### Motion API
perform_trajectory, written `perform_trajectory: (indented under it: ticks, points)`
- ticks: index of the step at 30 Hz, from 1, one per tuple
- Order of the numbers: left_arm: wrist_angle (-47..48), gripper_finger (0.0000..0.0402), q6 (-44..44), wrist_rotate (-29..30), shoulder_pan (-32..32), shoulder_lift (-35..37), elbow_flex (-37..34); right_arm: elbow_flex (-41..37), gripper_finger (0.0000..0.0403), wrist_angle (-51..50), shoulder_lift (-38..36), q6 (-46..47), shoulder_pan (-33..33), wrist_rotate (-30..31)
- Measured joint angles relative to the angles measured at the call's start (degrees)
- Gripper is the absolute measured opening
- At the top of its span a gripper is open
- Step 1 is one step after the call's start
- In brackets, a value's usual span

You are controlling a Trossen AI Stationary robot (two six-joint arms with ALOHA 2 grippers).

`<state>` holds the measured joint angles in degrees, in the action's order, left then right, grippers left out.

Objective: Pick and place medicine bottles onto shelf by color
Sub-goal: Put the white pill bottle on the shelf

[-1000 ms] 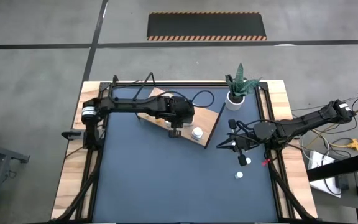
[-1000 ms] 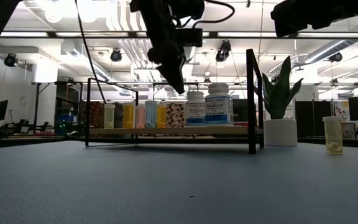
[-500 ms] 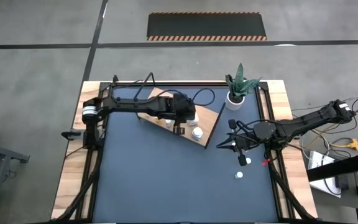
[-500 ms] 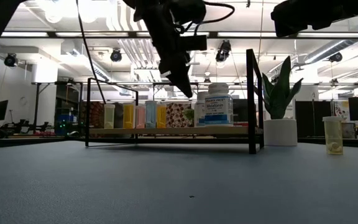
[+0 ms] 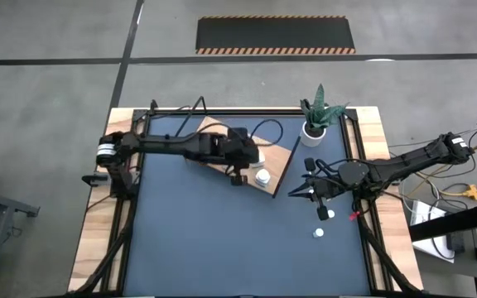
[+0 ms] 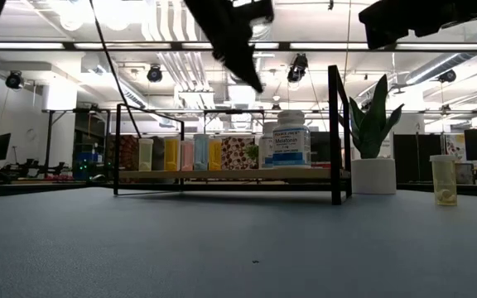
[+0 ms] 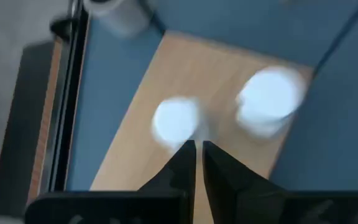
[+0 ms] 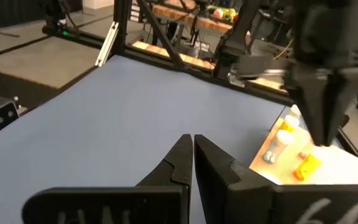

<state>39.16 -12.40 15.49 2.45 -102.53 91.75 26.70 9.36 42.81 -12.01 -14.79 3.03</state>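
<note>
Above the shelf, mid-frame in the high view, the left gripper hangs pressed together and empty; the right gripper, also closed, waits at right near two bottles standing on the table. Best to spread wide and descend straight; the big white bottle reads "Melatonin", its smaller print illegible.

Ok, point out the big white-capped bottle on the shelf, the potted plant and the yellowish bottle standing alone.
big white-capped bottle (image 6: 291, 142), low view, label.
potted plant (image 6: 374, 175), low view, white pot.
yellowish bottle (image 6: 443, 180), low view, body.
</note>
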Motion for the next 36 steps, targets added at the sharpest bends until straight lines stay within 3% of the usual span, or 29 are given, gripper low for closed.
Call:
perform_trajectory:
  ticks: [6, 13, 24, 30, 36]
  points:
    - [-7.46, 0.001, -1.72, -0.06, -8.54, 2.5, -4.79, 2.97, 0.0009, 0.29, 2.14, -0.57, -2.43, -0.03]
    - [-20.69, 0.001, -10.46, -0.86, -16.8, 7.1, -15.96, 13.77, 0.0009, -1.24, 10.45, 0.05, -2.8, 1.7]
    - [-36.79, 0.001, -10.34, -2.14, -20.24, 22.12, -34.95, 44.34, 0.0009, -31.51, 28.29, 3.49, 0.68, 1.52]
    - [-41.36, 0.001, -9.55, -1.99, -20.21, 28.66, -42.01, 59.96, 0.0009, -49.76, 37.67, 3.91, 7.76, 1.51]
    - [-41.61, 0.001, -8.96, -1.97, -20.21, 33.62, -43.7, 70.4, 0.0009, -61.65, 45.55, 1.72, 17.45, 1.55]
